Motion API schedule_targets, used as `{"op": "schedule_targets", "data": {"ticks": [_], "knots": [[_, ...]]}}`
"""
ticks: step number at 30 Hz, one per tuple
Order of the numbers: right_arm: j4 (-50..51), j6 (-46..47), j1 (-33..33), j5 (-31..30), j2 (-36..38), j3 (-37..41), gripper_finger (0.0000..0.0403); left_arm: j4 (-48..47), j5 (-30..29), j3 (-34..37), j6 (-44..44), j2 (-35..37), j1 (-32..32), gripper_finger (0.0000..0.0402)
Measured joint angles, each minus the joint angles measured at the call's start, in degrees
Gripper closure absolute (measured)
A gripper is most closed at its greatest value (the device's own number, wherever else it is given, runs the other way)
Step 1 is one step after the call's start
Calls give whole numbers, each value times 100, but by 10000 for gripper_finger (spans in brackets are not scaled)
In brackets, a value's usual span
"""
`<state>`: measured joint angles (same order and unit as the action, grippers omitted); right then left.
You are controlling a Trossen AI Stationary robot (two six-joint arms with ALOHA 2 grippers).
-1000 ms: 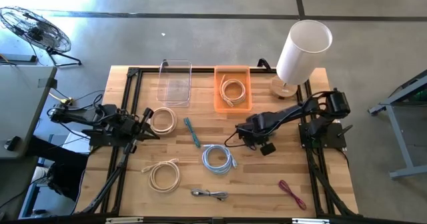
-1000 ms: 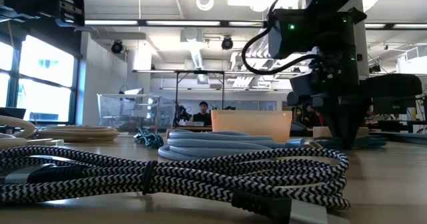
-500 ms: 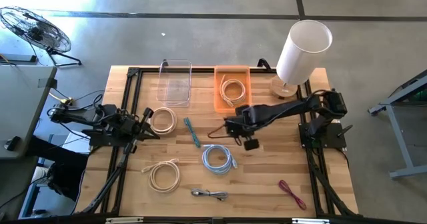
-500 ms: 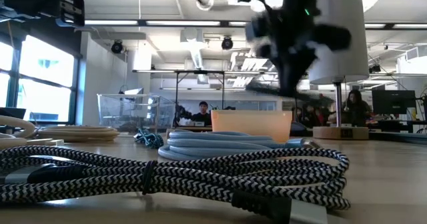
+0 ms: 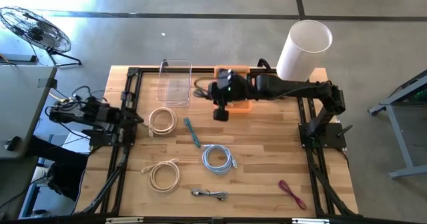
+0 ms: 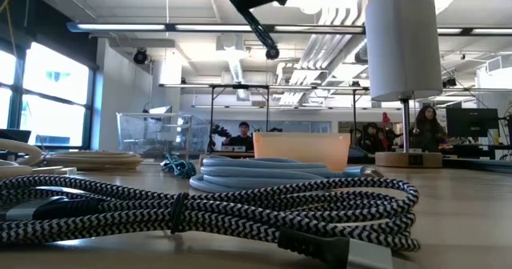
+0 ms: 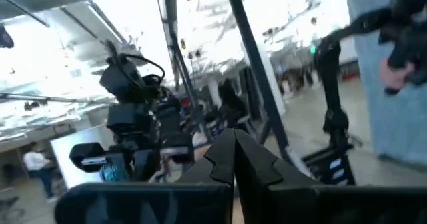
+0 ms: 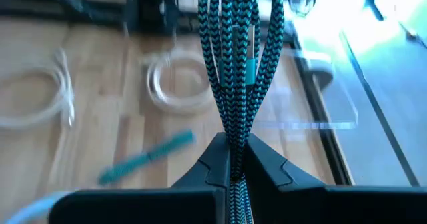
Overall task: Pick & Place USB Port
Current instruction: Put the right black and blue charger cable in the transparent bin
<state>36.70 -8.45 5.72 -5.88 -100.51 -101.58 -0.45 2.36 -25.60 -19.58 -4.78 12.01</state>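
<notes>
My right gripper [image 5: 205,89] hangs high over the far side of the table, between the clear bin [image 5: 175,84] and the orange bin [image 5: 235,103], shut on a bundled black-and-teal braided USB cable [image 8: 235,51]. In the low view only its dark tip [image 6: 258,9] shows at the top. My left gripper [image 5: 138,119] waits shut at the table's left, next to a beige coil [image 5: 162,120]; its fingers [image 7: 233,159] point up into the room. My right gripper pinches several strands of the folded cable bundle [image 8: 232,139] between its two fingers. The fingers slant down from the table's right side and lie along the strands. The loops [image 8: 240,24] stick out past the fingertips, lifted clear of the table.
On the wood lie a teal cable [image 5: 192,132], a light blue coil [image 5: 218,159], a second beige coil [image 5: 165,175], a black-and-white braided cable [image 5: 209,195] and a red cable [image 5: 291,194]. A white lamp [image 5: 303,47] stands at the far right corner.
My right gripper has risen steeply from the table's middle right and swung toward the far edge and left, staying shut, with the braided cable lifted clear of the wood. My left arm has drawn back toward the left edge and tipped its gripper upward.
</notes>
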Motion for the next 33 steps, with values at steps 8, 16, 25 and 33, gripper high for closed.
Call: {"op": "schedule_targets", "data": {"ticks": [8,16,25,33], "knots": [[-615,-292,-214,317,-2,-2,388,-1356,-1066,-584,161,0,0,401],[-857,-360,-561,244,-2,-2,388,-1308,-1142,-584,205,0,0,352],[-1005,-362,-645,216,-2,-2,388,-1259,-1046,-586,700,-458,0,219],[-1209,-505,-731,237,-2,-2,388,151,-1298,-584,373,-1872,0,182]]}}
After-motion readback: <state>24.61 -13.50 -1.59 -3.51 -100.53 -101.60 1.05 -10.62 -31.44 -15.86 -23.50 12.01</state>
